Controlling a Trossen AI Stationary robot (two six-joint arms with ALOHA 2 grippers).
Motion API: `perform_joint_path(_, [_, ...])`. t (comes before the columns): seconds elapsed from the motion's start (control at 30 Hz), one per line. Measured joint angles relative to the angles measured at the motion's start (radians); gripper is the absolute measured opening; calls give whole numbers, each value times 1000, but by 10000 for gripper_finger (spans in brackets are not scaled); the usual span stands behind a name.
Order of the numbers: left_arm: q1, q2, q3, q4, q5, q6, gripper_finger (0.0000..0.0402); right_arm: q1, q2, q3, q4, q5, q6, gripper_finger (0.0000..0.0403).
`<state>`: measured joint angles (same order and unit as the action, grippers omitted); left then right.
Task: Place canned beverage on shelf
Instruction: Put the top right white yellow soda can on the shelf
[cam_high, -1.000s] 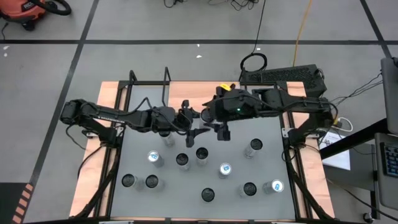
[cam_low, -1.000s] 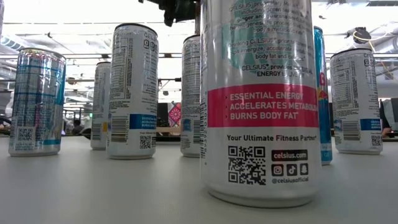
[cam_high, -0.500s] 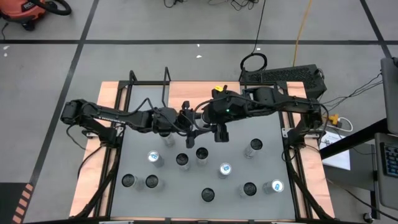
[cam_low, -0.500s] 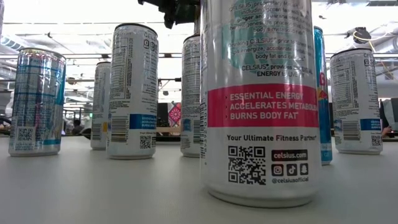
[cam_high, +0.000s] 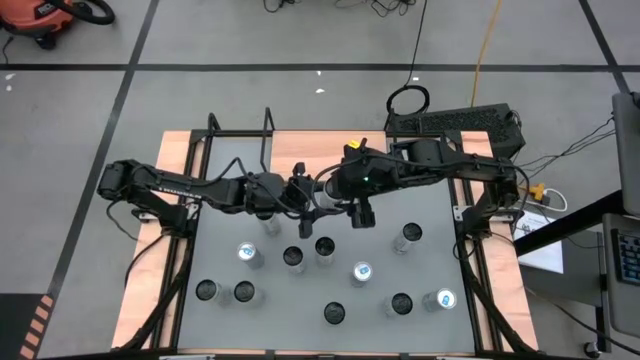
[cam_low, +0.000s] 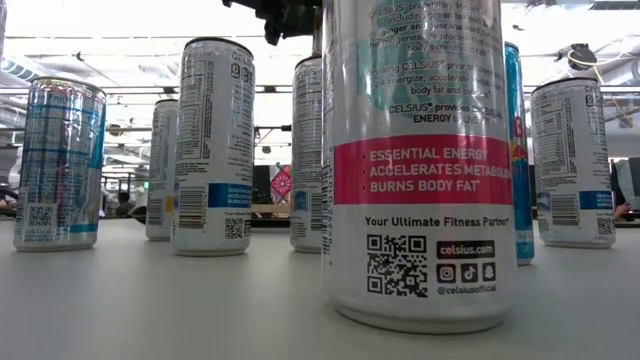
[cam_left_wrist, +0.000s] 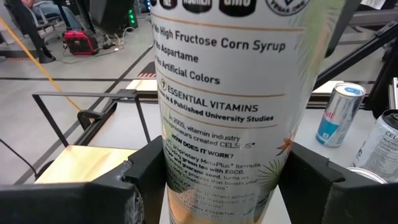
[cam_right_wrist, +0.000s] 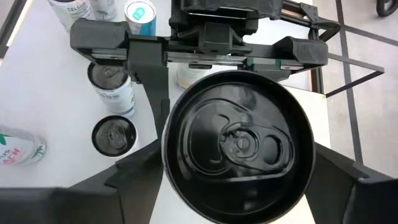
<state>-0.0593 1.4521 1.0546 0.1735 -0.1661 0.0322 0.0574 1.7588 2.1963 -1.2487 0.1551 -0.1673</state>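
Since both arms meet just toward 12 o'clock of the surface's (cam_high: 215, 250) middle in the high view, the can itself is partly hidden there under dark hardware; the wrist views supply it. In the left wrist view the can (cam_left_wrist: 230, 112) stands upright, long axis vertical, printed text reading level, base end down. The left gripper (cam_left_wrist: 227, 180) has its fingers (cam_left_wrist: 134, 186) clenched on the can's lower body from either side. The right wrist view looks straight down onto the can's black lid and pull tab, top end facing up. The right gripper (cam_right_wrist: 239, 186) sits around the can with a finger at 3 and at 9 o'clock of the lid; cannot tell whether they press it. The shelf (cam_left_wrist: 74, 165), a light-wood board with a black rod frame, shows beyond the can in the left wrist view. The low view gives only standing cans (cam_low: 415, 160) and dark gripper parts at 12 o'clock.
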Motion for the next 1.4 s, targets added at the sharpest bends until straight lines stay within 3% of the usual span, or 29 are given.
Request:
perform_joint_path(0.17, [0, 0, 0, 0, 5, 0, 235, 0, 0, -1, 5, -2, -2, 277])
perform_joint_path(0.53, [0, -1, 0, -5, 5, -1, 251, -7, -2, -1, 10, -51, 10, 185])
perform_joint_path(0.83, [1, -1, 1, -8, 3, -1, 296, -41, -1, -2, -22, -66, 13, 190])
perform_joint_path(1.4, [2, -19, 2, -81, -83, -20, 300, -163, 0, -2, -52, -213, -55, 187])
